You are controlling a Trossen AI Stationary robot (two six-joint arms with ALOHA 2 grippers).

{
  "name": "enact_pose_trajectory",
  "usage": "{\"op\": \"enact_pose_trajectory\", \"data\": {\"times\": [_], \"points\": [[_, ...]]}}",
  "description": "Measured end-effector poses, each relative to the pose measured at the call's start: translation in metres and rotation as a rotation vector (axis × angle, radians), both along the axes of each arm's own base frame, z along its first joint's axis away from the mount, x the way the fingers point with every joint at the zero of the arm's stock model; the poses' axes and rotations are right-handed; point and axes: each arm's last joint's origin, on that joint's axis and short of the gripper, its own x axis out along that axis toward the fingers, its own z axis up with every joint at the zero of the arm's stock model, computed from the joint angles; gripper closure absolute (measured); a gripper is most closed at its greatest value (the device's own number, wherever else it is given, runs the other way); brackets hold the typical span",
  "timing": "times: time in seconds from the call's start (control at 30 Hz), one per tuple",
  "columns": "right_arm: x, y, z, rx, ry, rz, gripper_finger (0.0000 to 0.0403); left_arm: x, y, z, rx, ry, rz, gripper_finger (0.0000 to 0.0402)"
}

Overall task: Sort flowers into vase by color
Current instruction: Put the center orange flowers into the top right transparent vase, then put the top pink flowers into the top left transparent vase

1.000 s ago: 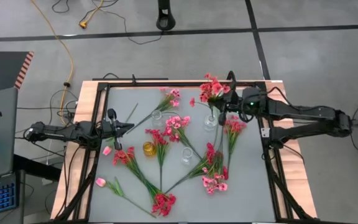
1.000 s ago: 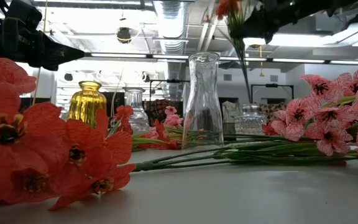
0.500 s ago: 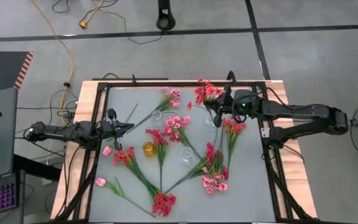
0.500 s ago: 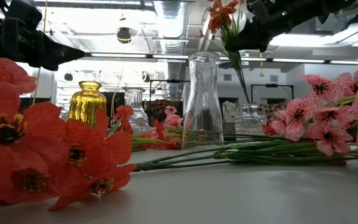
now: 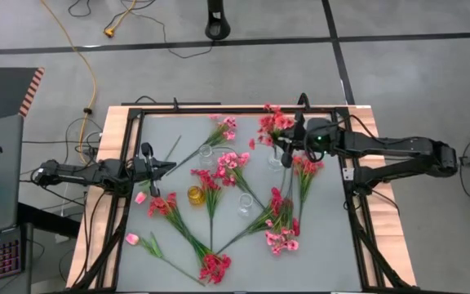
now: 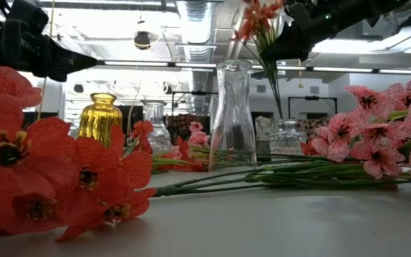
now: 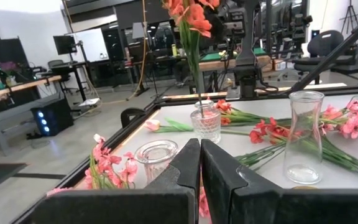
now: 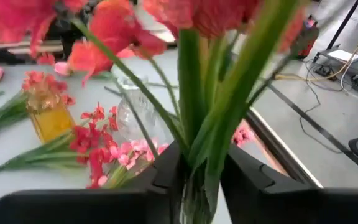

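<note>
High view shows my right gripper (image 5: 294, 144) in the upper right of the frame, over the short glass vase (image 5: 277, 160). The red sprig (image 5: 271, 124) now stands with its stem down in that vase, where a second ago I carried it higher. The fingers have begun to part around the stem, so I judge this flower delivered. The left gripper (image 5: 148, 167) waits at centre left, fingers pressed together.
</note>
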Motion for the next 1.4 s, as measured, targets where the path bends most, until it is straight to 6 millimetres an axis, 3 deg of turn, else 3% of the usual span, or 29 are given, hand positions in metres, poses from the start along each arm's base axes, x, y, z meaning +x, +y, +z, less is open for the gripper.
{"op": "enact_pose_trajectory", "data": {"times": [0.27,0.53,0.77,0.93,1.07,1.2,1.4], "points": [[-0.012,0.003,0.004,0.062,0.261,-0.001,0.0202,0.000,0.000,0.000,-0.049,-0.015,0.010,0.0400],[-0.027,0.007,0.025,0.078,0.442,0.015,0.0184,-0.001,0.003,0.007,-0.139,-0.114,0.086,0.0391],[-0.034,0.008,0.047,0.086,0.474,0.016,0.0188,-0.005,0.006,0.021,-0.280,-0.314,0.184,0.0325],[-0.034,0.008,0.052,0.082,0.457,0.016,0.0188,-0.004,0.008,0.030,-0.299,-0.399,0.271,0.0262],[-0.034,0.008,0.052,0.082,0.458,0.016,0.0188,0.000,0.011,0.045,-0.329,-0.391,0.383,0.0230],[-0.034,0.008,0.052,0.082,0.458,0.016,0.0188,0.010,0.014,0.065,-0.334,-0.331,0.451,0.0222],[-0.034,0.008,0.052,0.082,0.458,0.016,0.0188,0.026,0.027,0.093,-0.332,-0.052,0.530,0.0222]]}}
